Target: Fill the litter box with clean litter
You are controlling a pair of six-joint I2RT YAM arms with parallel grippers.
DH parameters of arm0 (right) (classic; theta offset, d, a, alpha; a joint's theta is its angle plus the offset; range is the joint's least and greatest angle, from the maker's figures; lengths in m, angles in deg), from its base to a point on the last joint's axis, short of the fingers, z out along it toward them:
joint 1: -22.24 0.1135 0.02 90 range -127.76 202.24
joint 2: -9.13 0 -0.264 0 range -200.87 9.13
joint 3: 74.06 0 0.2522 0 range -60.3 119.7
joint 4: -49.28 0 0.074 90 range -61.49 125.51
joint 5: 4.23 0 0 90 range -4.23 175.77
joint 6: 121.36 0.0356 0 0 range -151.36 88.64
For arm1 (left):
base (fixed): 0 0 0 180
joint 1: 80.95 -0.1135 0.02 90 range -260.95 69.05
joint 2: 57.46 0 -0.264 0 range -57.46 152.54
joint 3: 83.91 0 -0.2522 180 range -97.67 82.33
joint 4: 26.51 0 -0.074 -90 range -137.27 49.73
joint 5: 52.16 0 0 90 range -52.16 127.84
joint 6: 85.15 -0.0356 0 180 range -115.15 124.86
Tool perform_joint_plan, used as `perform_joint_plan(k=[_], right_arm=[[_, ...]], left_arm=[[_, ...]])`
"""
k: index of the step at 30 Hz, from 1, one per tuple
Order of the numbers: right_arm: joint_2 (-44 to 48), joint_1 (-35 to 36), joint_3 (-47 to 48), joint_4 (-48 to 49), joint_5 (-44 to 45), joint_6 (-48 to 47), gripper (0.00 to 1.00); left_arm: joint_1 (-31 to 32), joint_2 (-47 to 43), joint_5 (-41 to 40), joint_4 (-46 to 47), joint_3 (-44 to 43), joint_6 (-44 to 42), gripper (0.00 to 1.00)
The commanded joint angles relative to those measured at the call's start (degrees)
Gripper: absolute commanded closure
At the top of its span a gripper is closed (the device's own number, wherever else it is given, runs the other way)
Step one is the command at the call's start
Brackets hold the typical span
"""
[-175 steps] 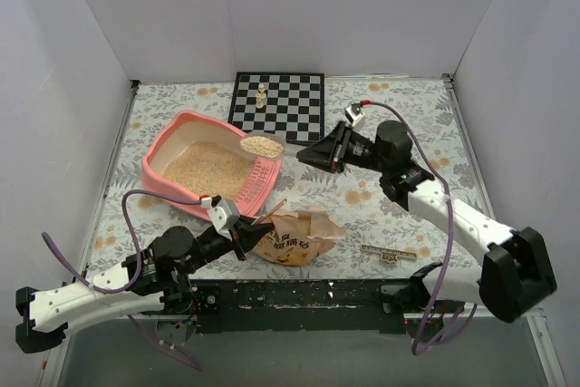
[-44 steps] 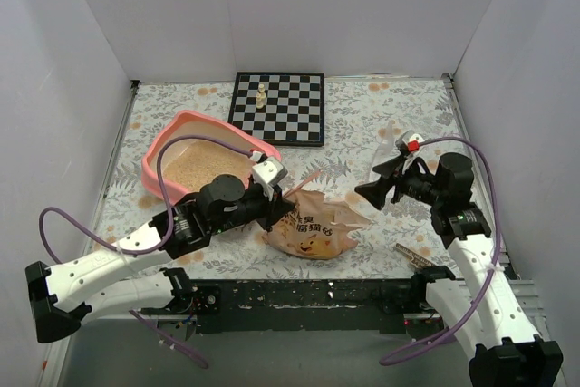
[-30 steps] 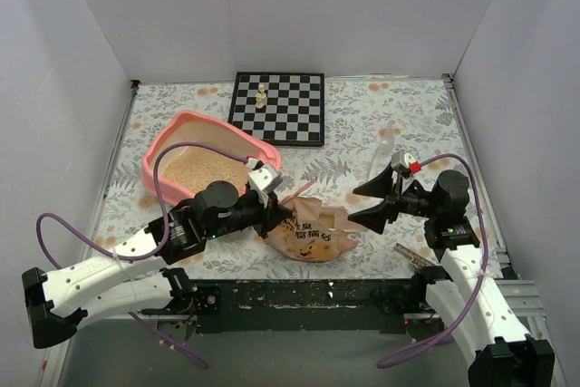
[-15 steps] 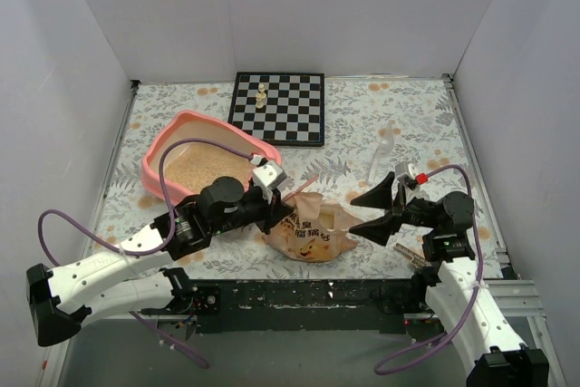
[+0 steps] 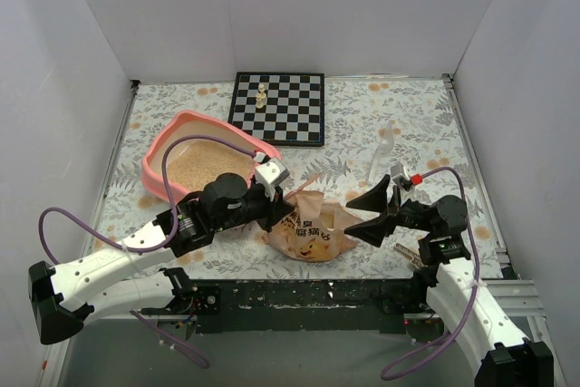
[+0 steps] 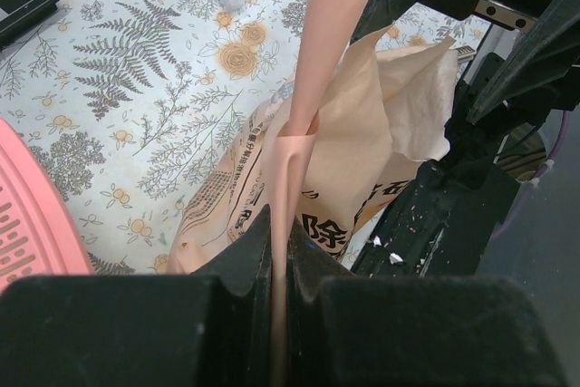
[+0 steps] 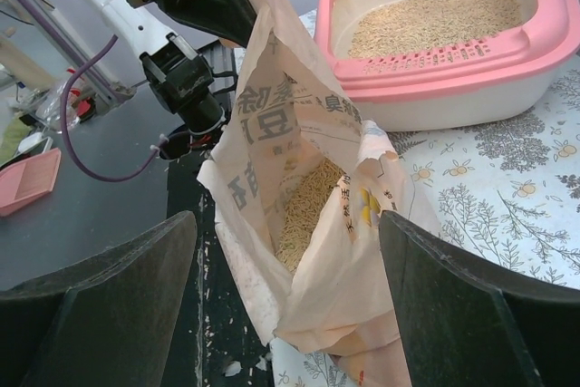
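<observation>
One change: the right gripper [image 5: 352,218], spread wide, is edging closer to the bag [image 5: 313,235] from 3 o'clock. The left gripper [image 5: 286,215] is pinching its flap. At 10 o'clock, the litter box [image 5: 156,159] is holding clean litter [image 5: 204,169].

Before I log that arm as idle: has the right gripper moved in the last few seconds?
Yes. The right gripper has drawn back from the chessboard toward the near edge of the table, and now stands open at the litter bag.

A pink flap [image 6: 313,88] is pinched between the closed fingers of the left gripper [image 6: 279,233]. Just beyond them the printed paper bag [image 6: 362,147] is seen, with the litter box [image 6: 25,233] to the left.
</observation>
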Motion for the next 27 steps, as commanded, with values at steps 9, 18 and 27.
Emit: perform_joint_plan(k=[9,18,27], right_arm=[[-2.41,7.73,-2.59,6.49,6.67,-0.96,0.11],[-4.52,10.9,-3.38,6.49,11.15,-3.77,0.12],[-6.45,10.9,-3.55,7.98,13.35,-4.4,0.3]], left_arm=[[-1.33,-0.02,-0.07,-3.27,-1.8,-1.95,1.0],[-2.03,0.6,0.46,-3.53,-2.59,-2.65,1.0],[-2.3,0.33,0.46,-3.89,-2.41,-2.3,1.0]])
